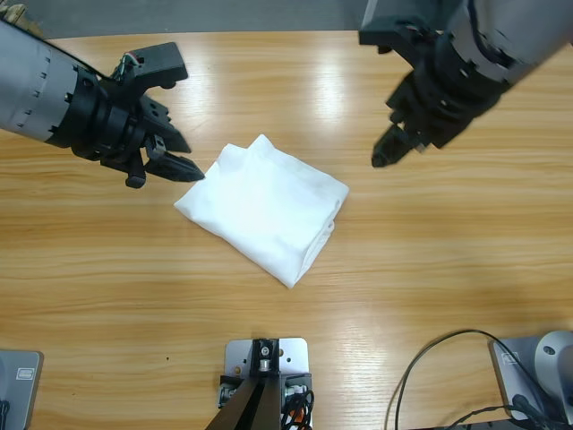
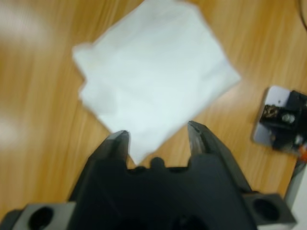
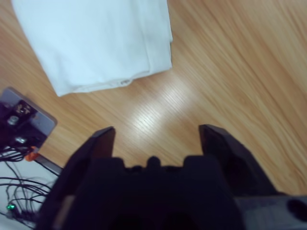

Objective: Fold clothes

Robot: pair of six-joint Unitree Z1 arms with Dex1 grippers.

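One white T-shirt (image 1: 265,208) lies folded into a compact, slightly skewed square at the middle of the wooden table (image 1: 466,269). It should handle as light, limp cotton, with layers that slip apart if pinched singly (so a grip at a corner or folded edge, through all layers, looks safest). The left gripper (image 2: 158,136) is spread open and holds nothing, its tips in the air well above the packet's left corner. The right gripper (image 3: 156,136) is also open and empty, over bare wood near the shirt's hemmed edge.
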